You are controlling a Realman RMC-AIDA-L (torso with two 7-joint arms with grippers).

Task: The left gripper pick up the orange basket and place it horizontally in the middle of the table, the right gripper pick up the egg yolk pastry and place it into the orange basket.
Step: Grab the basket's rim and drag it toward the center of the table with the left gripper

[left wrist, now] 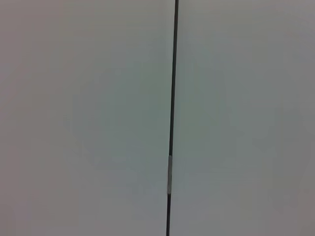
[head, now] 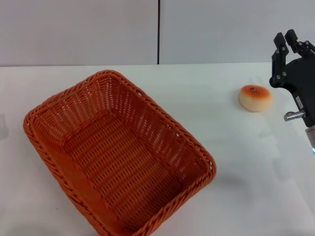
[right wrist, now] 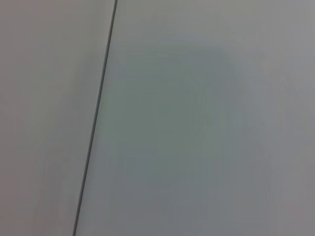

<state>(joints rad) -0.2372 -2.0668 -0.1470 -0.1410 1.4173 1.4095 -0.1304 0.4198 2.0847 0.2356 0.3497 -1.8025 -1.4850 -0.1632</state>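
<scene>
The basket (head: pixel 118 157) occupies the near-left part of the table (head: pixel 246 187), upright and empty, its long axis running diagonally from far left to near right; its nearest corner runs off the lower edge of the head view. It is orange woven wicker with sloping walls and a braided rim, and the open weave shows no damage. Judged from this pose, the basket is not yet laid horizontally at mid-table, so a pastry drop aimed at the centre risks striking the rim or missing the opening. The left gripper is not in view; its wrist camera shows only a pale wall with a dark vertical seam. Farther back and to the right, the pastry (head: pixel 255 97) rests on the bare table, well apart from the basket: a small round cream bun with a browned, speckled top. It looks soft, so excess clamping force could crush it, and its rounded sides could let it roll or slip from a shallow grasp. The right gripper (head: pixel 288 42) hangs just beside the pastry at the right edge, above the table, holding nothing; its fingers are open only narrowly.
</scene>
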